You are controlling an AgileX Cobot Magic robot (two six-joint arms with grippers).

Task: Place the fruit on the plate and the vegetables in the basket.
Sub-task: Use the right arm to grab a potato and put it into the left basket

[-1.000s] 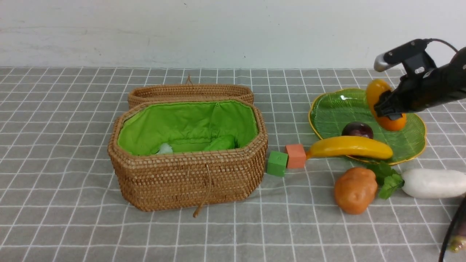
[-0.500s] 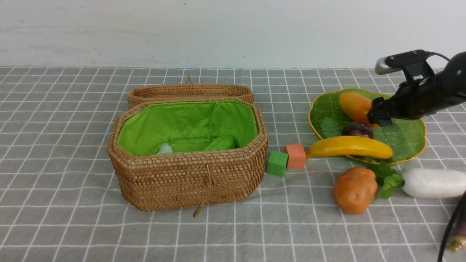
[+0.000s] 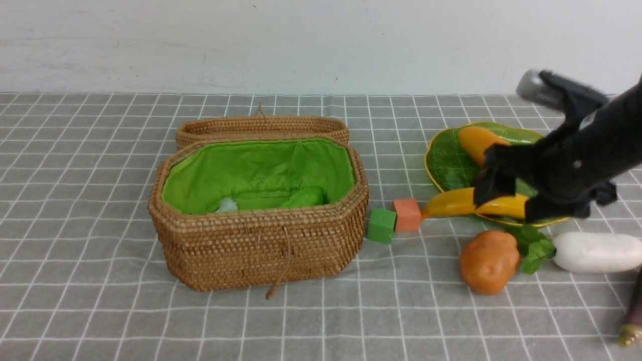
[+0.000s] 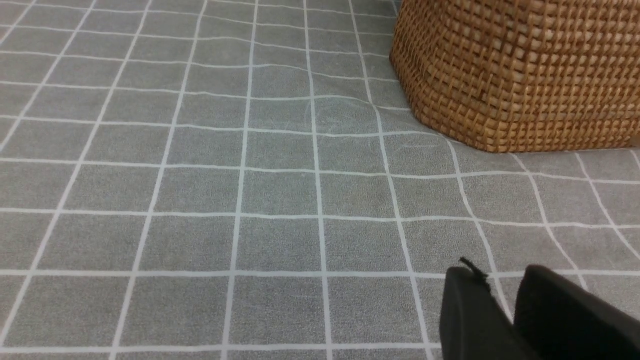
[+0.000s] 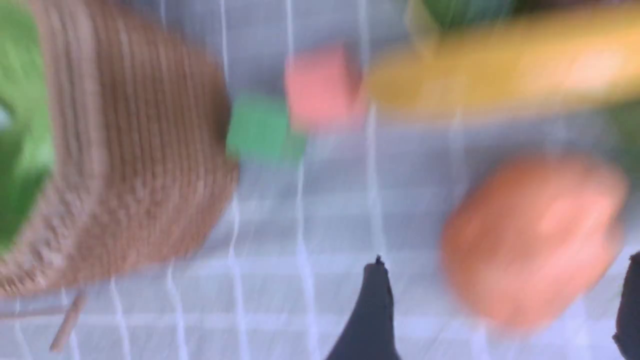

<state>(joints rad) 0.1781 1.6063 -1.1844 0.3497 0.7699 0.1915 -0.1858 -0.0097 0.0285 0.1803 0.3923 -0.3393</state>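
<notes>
**Mango and banana on the plate, three vegetables still outside the basket**

We see the plate, a ribbed translucent green dish with a gold rim, on the right of the worktop. The glossy orange-yellow mango lies on it. The long yellow banana rests across its near rim, its tip just beside the orange cube. The brown woven basket stands mid-worktop with its lid back and its bright green lining showing. The light green gourd lies inside.

The front view alone takes in the whole layout, though the right arm covers part of the plate. The right wrist view is badly blurred, but it shows the right pincer spread wide and empty, with the potato beyond it. The left wrist view shows only grey checked cloth, a corner of the basket wall and the left pincer. Its fingers are partly open, with nothing between them.

We count two fruits in sight, one plate, one basket and two cubes, the second being the green cube. There are four vegetables: the gourd, the potato, the white radish with green leaves, and the eggplant, which shows only an end at the edge.
</notes>
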